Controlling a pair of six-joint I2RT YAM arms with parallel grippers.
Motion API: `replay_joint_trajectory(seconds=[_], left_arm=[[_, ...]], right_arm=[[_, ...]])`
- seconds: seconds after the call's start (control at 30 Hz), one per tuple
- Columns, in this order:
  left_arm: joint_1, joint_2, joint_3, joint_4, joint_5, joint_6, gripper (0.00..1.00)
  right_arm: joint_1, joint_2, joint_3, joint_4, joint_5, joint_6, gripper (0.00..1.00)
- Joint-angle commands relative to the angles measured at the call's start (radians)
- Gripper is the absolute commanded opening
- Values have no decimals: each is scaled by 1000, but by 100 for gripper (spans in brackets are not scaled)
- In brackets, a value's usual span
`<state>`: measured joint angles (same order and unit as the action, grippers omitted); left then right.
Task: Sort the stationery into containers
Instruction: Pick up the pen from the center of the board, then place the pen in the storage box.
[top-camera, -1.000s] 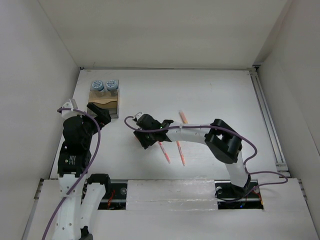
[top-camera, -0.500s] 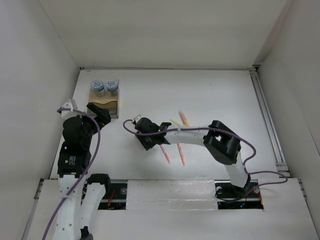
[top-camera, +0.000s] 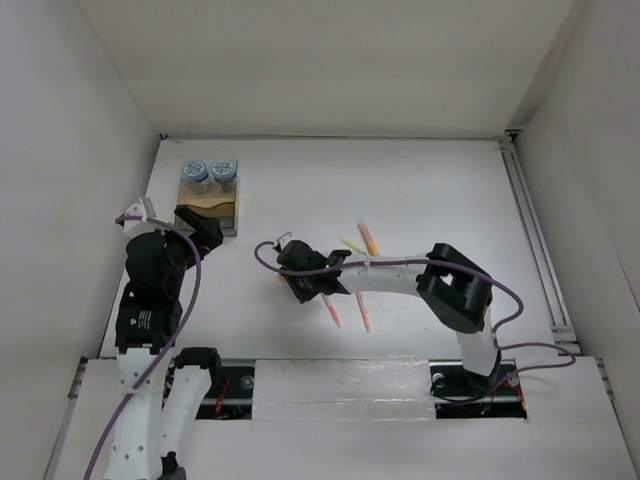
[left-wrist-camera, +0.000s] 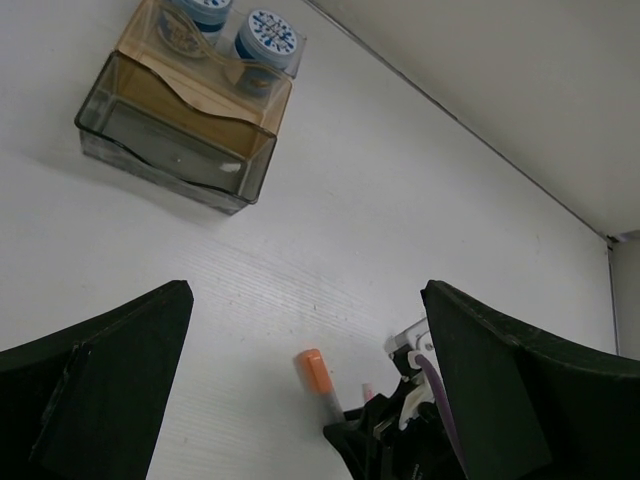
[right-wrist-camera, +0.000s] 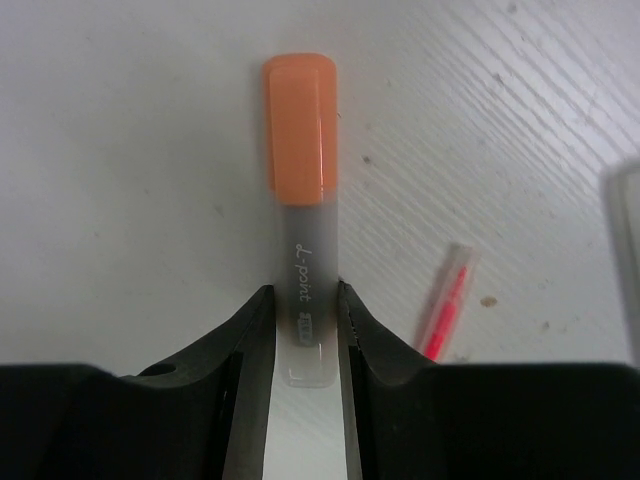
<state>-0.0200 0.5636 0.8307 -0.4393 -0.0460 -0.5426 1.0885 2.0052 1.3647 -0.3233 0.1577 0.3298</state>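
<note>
An orange-capped highlighter lies on the white table, and my right gripper is shut on its grey barrel, one finger against each side. Seen from above, that gripper is at mid-table, left of the loose pens. The highlighter's orange cap also shows in the left wrist view. My left gripper stands wide open and holds nothing, just in front of the wooden organiser tray. Two blue-and-white cylinders stand in the tray's far compartment.
A pink-red pen and an orange pen lie just right of my right gripper. Farther back lie a pale yellow pen and another orange one. White walls enclose the table on the left, right and far sides.
My right gripper has shifted slightly toward the near edge and its fingers have closed onto the orange highlighter. The left arm has not moved.
</note>
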Motion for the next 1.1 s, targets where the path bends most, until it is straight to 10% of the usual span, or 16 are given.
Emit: replay_joint_trajectory(seconds=[0.0, 0.33, 0.93, 1.07], left_arm=[[-3, 41, 18, 8, 67, -36, 100], [-3, 116, -99, 183, 477, -318, 100], [-3, 148, -169, 324, 546, -304, 92], [-3, 148, -180, 347, 568, -304, 77]], right_arm=[[14, -95, -29, -17, 74, 32, 0], [14, -203, 59, 41, 178, 52, 0], [14, -316, 136, 133, -90, 63, 0], [14, -326, 136, 133, -102, 54, 0]])
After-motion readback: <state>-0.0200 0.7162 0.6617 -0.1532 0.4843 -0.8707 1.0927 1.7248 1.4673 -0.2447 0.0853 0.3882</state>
